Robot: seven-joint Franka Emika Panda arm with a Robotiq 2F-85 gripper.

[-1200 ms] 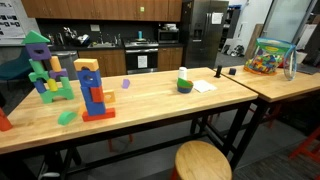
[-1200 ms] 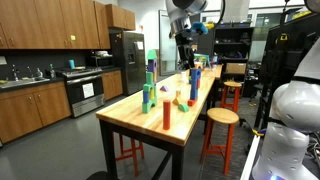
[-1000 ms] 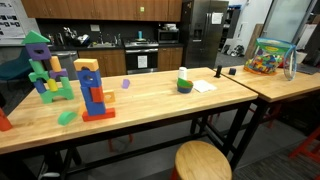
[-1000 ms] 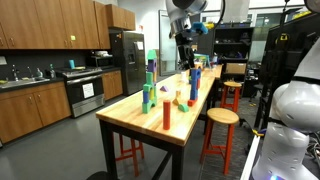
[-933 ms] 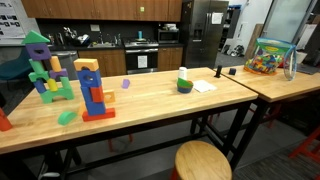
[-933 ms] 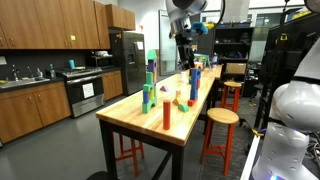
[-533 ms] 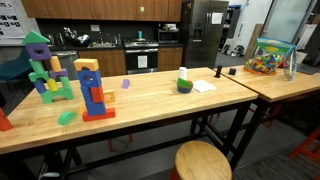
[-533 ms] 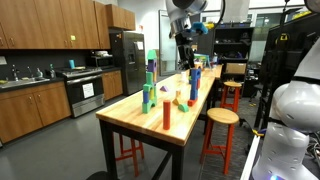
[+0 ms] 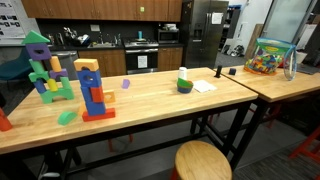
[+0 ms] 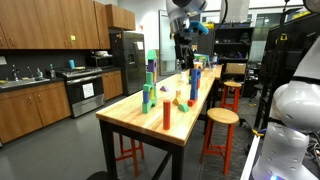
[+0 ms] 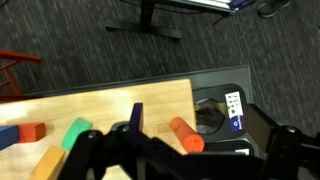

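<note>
The gripper hangs above the far end of the table, fingers spread and empty, with the orange cylinder standing beneath near the tabletop edge, apart from a green block.

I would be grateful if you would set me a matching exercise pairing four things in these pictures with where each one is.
Things:
1. clear plastic tub of colourful blocks
2. round wooden stool
3. white sheet of paper
4. orange cylinder

Places:
A. on the floor beside the long wooden table
B. near that table's edge, in the wrist view
C. on the adjoining table
D. flat beside the green bowl

Pairs: 1-C, 2-A, 3-D, 4-B.
</note>
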